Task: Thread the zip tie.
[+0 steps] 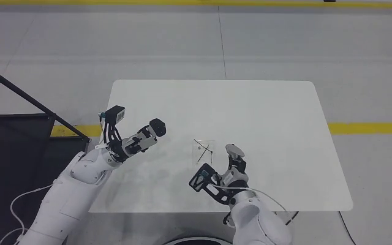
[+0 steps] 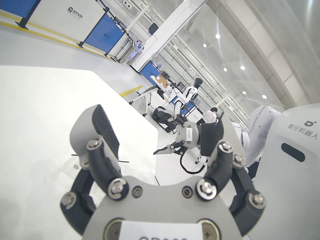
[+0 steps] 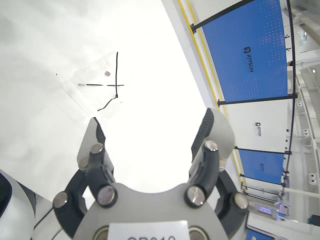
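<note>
Where the right hand (image 3: 152,117) is held high over the near edge of the counter (image 1: 275,122), its fingers are spread wide with nothing between them. Just ahead of its fingertips, slightly toward the other hand's side, lies the zip tie (image 3: 116,76). It is a thin black strip lying flat on a clear sheet (image 3: 82,76), with its small head toward the hand and a curved tail bending off beyond the head. A shorter black strip (image 3: 93,85) crosses it at roughly a right angle. Farther off, beyond the sheet on the right hand's left side, the left hand (image 2: 160,118) is held above the counter. Its fingers are also wide apart and empty, and the zip tie lies ahead of it, partly hidden behind one finger and well apart from it.
</note>
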You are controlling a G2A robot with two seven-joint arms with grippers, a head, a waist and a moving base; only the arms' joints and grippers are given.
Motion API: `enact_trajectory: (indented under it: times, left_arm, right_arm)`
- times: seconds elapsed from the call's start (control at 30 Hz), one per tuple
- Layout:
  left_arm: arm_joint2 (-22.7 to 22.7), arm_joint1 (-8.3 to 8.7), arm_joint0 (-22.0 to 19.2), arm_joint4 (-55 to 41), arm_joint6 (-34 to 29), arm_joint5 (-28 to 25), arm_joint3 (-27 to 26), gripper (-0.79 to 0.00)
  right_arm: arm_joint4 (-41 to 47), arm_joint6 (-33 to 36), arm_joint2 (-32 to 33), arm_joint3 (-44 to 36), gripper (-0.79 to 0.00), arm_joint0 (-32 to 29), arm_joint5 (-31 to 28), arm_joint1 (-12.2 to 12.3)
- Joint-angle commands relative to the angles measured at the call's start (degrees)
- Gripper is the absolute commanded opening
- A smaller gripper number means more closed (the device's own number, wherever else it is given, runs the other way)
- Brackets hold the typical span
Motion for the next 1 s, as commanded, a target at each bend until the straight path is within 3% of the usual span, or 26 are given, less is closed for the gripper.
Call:
enact_trajectory:
  times: [0.0,0.3,0.5,0.97]
  left_arm:
    - [0.0,0.0,0.0,0.0,0.0,0.0,0.0,0.0]
    - [0.0,0.0,0.0,0.0,0.0,0.0,0.0,0.0]
    - [0.0,0.0,0.0,0.0,0.0,0.0,0.0,0.0]
    - [0.0,0.0,0.0,0.0,0.0,0.0,0.0,0.0]
  right_arm:
    - [2.5,-7.75,3.78,-0.58,0.0,-1.87,-0.04,0.63]
    - [16.43,-34.47,20.58,1.02,0.0,-3.46,-4.37,2.86]
    - [21.31,-38.0,28.57,-0.92,0.0,-4.33,-7.93,3.87]
    - [21.3,-37.99,28.57,-0.92,-0.001,-4.33,-7.93,3.87]
